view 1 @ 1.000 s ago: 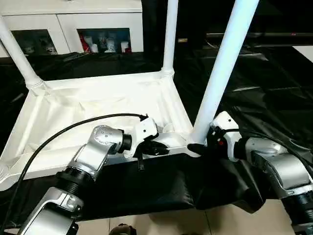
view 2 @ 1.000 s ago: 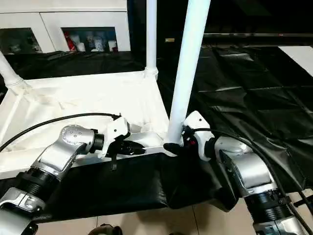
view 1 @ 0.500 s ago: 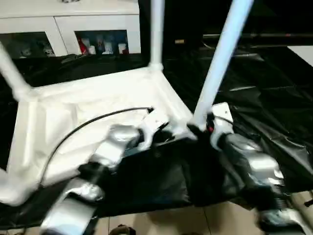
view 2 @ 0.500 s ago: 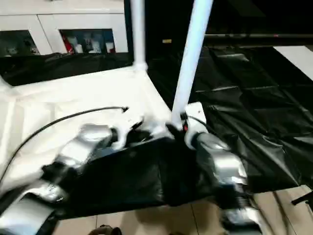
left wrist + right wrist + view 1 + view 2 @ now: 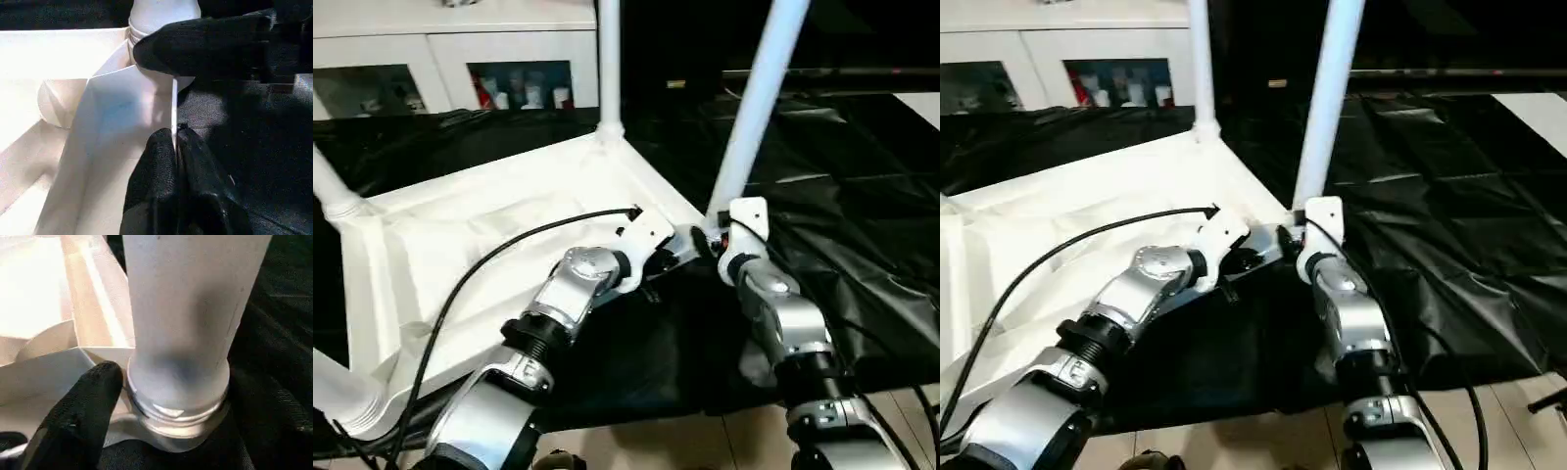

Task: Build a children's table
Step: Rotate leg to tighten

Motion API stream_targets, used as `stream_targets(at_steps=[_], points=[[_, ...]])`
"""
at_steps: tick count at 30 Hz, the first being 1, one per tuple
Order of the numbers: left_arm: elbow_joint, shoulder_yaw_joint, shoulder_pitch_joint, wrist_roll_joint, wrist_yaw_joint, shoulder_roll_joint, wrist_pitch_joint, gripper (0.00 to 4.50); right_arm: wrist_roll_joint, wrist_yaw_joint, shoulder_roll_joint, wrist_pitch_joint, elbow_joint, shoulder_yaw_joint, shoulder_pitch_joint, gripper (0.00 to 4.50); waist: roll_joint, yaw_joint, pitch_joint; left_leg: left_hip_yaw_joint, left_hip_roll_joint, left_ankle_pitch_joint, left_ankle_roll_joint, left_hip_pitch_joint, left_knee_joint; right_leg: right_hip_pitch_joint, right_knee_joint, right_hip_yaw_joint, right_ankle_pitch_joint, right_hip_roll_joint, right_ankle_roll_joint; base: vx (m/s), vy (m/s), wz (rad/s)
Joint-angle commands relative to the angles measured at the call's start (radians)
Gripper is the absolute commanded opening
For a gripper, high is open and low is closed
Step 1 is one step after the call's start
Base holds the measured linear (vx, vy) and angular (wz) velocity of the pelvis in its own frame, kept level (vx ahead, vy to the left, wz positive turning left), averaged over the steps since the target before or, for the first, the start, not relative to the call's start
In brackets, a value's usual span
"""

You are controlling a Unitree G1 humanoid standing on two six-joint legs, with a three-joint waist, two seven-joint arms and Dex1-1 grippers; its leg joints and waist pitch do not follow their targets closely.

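The children's table (image 5: 489,225) lies upside down on a black sheet, and several white legs stand up from its corner sockets. At the near right corner my left gripper (image 5: 175,147) is shut on the thin rim (image 5: 174,105) of the top, just beside the socket. The near right leg (image 5: 759,98) rises from that socket, and a band of screw thread (image 5: 181,409) shows at its foot. My right gripper (image 5: 710,240) sits right at the foot of this leg, against the socket.
The black sheet (image 5: 862,196) covers the floor around the table, with pale tiles (image 5: 705,441) at its near edge. A white cabinet (image 5: 460,59) with glass-fronted shelves stands behind. A black cable (image 5: 509,245) arcs over the table top from my left forearm.
The table has turned as my arms moved. Both grippers stay at the near right corner, the left still shut on the rim.
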Motion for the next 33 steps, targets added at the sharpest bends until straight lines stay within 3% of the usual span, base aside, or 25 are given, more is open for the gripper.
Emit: stream_targets(at_steps=[1,7,10,12,16,24,27,33], points=[[-0.033,-0.01,0.011,-0.028,-0.04,-0.018,-0.069,0.0,0.024,0.11,0.012,0.005,-0.07,0.085,0.004,3.99,-0.025,0.002,-0.07,-0.035,0.063,-0.182,0.043,0.024,-0.07,0.044,-0.084,0.053,-0.231,-0.088,-0.183,0.0,0.0,0.0],[-0.068,-0.01,0.041,-0.042,-0.125,0.037,-0.097,0.0,0.029,0.285,-0.141,0.114,-0.202,0.129,0.04,4.44,-0.024,0.005,-0.075,-0.033,0.063,-0.13,0.072,0.021,-0.063,0.046,-0.073,0.053,-0.147,-0.086,-0.199,0.0,0.0,0.0],[-0.1,-0.017,0.057,-0.062,-0.208,0.073,-0.112,0.0,0.032,0.387,-0.238,0.165,-0.28,0.16,0.067,4.44,-0.021,0.01,-0.074,-0.034,0.066,-0.139,0.074,0.023,-0.064,0.048,-0.075,0.052,-0.162,-0.084,-0.198,0.0,0.0,0.0],[-0.108,-0.019,0.061,-0.066,-0.229,0.08,-0.116,0.0,0.029,0.409,-0.256,0.171,-0.295,0.166,0.073,4.44,-0.021,0.01,-0.074,-0.034,0.067,-0.148,0.071,0.024,-0.063,0.046,-0.075,0.053,-0.172,-0.086,-0.2,0.0,0.0,0.0],[-0.223,-0.057,0.106,-0.124,-0.427,0.137,-0.093,0.0,0.08,0.569,-0.36,0.18,-0.397,0.182,0.107,4.44,-0.019,0.02,-0.075,-0.032,0.071,-0.164,0.062,0.029,-0.062,0.041,-0.075,0.056,-0.191,-0.087,-0.207,0.0,0.0,0.0],[-0.284,-0.069,0.134,-0.138,-0.512,0.173,-0.066,0.0,0.111,0.695,-0.438,0.203,-0.442,0.2,0.117,4.44,-0.024,0.029,-0.072,-0.033,0.071,-0.182,0.046,0.028,-0.063,0.04,-0.078,0.056,-0.244,-0.09,-0.199,0.0,0.0,0.0],[-0.296,-0.068,0.14,-0.14,-0.514,0.183,-0.059,0.0,0.113,0.714,-0.447,0.2,-0.435,0.21,0.119,4.17,-0.029,0.028,-0.071,-0.033,0.069,-0.166,0.052,0.025,-0.061,0.039,-0.077,0.055,-0.247,-0.089,-0.192,0.0,0.0,0.0],[-0.307,-0.065,0.148,-0.141,-0.519,0.193,-0.051,0.0,0.11,0.716,-0.446,0.197,-0.409,0.212,0.113,3.68,-0.029,0.027,-0.072,-0.032,0.068,-0.147,0.062,0.024,-0.06,0.039,-0.074,0.053,-0.228,-0.087,-0.196,0.0,0.0,0.0]])
